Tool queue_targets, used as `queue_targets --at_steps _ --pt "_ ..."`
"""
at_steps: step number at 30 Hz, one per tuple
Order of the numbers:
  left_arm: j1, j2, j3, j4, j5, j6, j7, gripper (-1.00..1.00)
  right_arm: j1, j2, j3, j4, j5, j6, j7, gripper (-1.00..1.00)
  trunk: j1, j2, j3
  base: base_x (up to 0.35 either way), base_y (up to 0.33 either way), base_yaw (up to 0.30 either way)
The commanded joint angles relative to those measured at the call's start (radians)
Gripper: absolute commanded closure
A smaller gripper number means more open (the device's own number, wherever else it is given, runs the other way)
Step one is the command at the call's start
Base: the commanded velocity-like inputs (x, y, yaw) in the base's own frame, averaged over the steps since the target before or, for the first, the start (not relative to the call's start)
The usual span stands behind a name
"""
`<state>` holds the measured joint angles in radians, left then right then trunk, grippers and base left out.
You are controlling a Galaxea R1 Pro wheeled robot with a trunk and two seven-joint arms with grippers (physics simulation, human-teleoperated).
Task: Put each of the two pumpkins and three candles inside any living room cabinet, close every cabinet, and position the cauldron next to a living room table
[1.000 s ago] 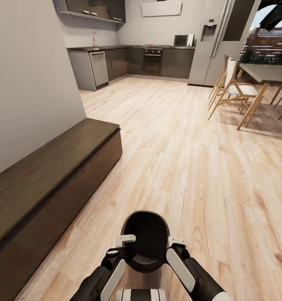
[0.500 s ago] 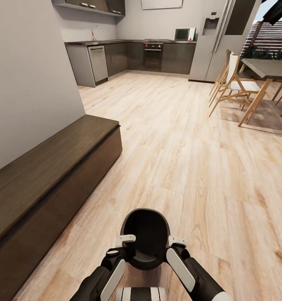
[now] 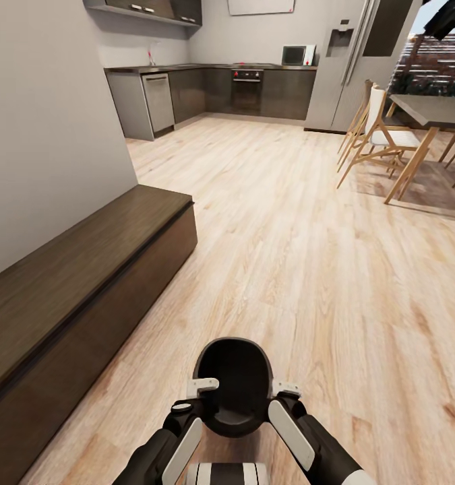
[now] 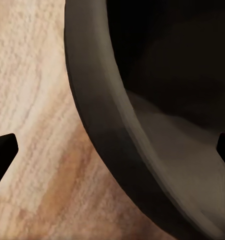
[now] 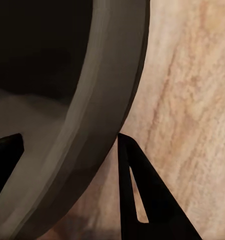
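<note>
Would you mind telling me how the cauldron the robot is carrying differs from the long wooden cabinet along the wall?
The cauldron is round-bellied and matte black with a wide open mouth; the cabinet is a long, low, dark brown box with a flat top. The cauldron is far smaller and sits between the left gripper and right gripper, while the cabinet stands on the floor against the wall. The cabinet's front looks closed. Both are dark.
</note>
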<state>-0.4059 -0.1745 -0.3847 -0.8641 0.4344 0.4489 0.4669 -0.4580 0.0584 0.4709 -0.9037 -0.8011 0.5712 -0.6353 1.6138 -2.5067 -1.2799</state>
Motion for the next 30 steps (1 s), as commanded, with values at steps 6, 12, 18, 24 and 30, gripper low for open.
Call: queue_targets --at_steps 6,12,18,24,30 --pt "-0.001 0.000 -0.002 -0.001 0.009 0.002 0.009 1.00 -0.001 0.000 0.003 -0.001 -0.022 -0.005 -0.008 1.00 0.000 0.000 -0.001 0.000 0.000 0.000" --pt "-0.001 0.000 -0.002 -0.001 0.009 0.002 0.009 1.00 -0.001 0.000 0.004 -0.001 -0.022 -0.005 -0.008 1.00 0.000 0.000 -0.001 0.000 0.000 0.000" --pt "-0.001 0.000 -0.002 -0.003 0.010 0.001 0.009 1.00 -0.001 0.000 0.003 -0.001 -0.021 -0.006 -0.009 1.00 0.000 0.000 -0.001 0.000 0.000 0.000" --pt "-0.001 0.000 -0.002 -0.003 0.010 0.001 0.009 1.00 -0.001 0.000 0.001 -0.001 -0.022 -0.007 -0.009 1.00 0.000 0.000 -0.001 0.000 0.000 0.000" --pt "-0.001 0.000 -0.001 -0.004 0.010 0.001 0.009 1.00 -0.001 0.000 -0.001 -0.001 -0.023 -0.007 -0.009 1.00 0.000 0.000 -0.001 0.000 0.000 0.000"
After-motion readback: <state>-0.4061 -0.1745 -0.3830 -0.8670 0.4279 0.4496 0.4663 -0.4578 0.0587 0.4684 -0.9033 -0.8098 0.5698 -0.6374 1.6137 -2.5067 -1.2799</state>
